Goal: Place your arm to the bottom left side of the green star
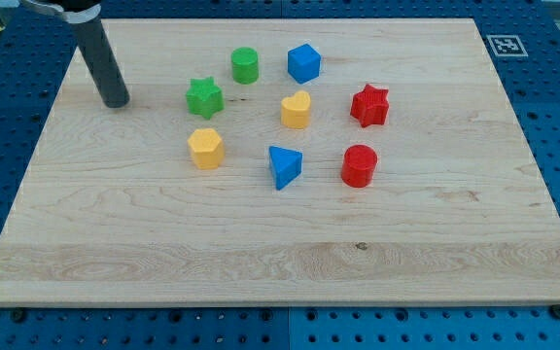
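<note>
The green star (203, 97) lies on the wooden board (280, 253) at the upper left of the group of blocks. My tip (116, 102) rests on the board to the view's left of the green star, at about the same height, with a clear gap between them. The dark rod slants up to the view's top left. A yellow hexagon block (205, 148) lies just below the green star.
A green cylinder (245, 65), a blue cube (303, 62), a yellow heart (297, 110), a red star (369, 105), a blue triangle (284, 165) and a red cylinder (359, 165) lie right of the star. A marker tag (505, 45) sits at the board's top right corner.
</note>
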Available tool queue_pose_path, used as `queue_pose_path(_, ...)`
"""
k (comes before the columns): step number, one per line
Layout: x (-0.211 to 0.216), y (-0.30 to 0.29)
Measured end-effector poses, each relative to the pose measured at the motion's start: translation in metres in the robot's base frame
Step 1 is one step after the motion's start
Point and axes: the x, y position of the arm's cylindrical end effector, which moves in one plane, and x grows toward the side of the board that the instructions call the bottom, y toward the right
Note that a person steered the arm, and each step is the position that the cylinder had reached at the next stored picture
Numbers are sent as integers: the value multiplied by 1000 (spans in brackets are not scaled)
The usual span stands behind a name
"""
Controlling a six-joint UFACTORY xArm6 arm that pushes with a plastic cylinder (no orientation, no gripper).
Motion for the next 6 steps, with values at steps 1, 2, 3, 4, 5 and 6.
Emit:
queue_pose_path(1,5,21)
queue_pose_path(2,22,37)
queue_pose_path(3,40,54)
queue_pose_path(4,48,63)
queue_pose_path(5,27,62)
queue_pose_path(6,12,62)
